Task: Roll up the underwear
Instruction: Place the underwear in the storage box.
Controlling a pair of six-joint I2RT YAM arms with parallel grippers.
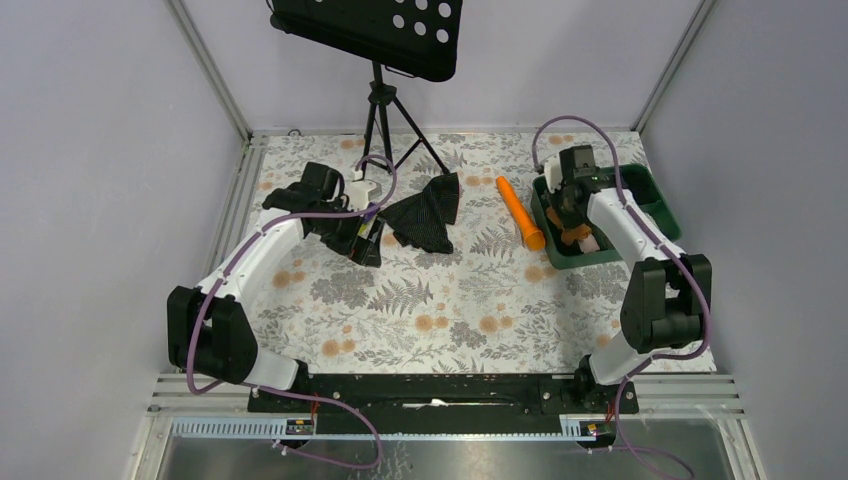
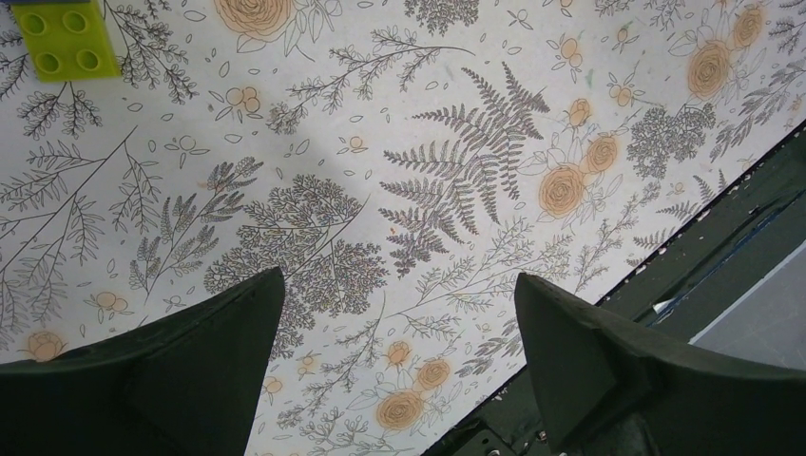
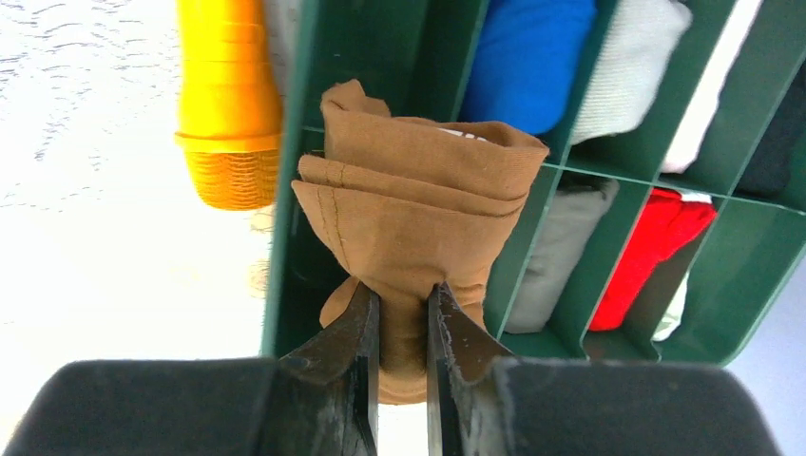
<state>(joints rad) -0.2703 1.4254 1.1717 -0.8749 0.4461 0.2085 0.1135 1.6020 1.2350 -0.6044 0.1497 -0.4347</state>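
The underwear [image 3: 418, 204] is a caramel-brown folded bundle, and my right gripper [image 3: 403, 296] is shut on its bunched lower end. In the right wrist view the bundle lies over the left-hand compartments of the green divided tray [image 3: 518, 256]. From above, a strip of the underwear [image 1: 575, 236] shows under the right gripper [image 1: 572, 215], inside the tray's near-left part. My left gripper [image 1: 362, 240] is far off at the left of the table. In its own view the left gripper [image 2: 399, 285] stands wide open over bare floral cloth, holding nothing.
Rolled garments fill the tray: blue [image 3: 527, 57], white [image 3: 627, 66], grey [image 3: 561, 252], red [image 3: 646, 256]. An orange cylinder [image 1: 520, 212] lies just left of the tray [image 1: 655, 190]. A black garment [image 1: 428, 212] lies mid-table beside the left arm. A tripod stand [image 1: 378, 110] stands behind. A green brick [image 2: 65, 38] lies on the cloth.
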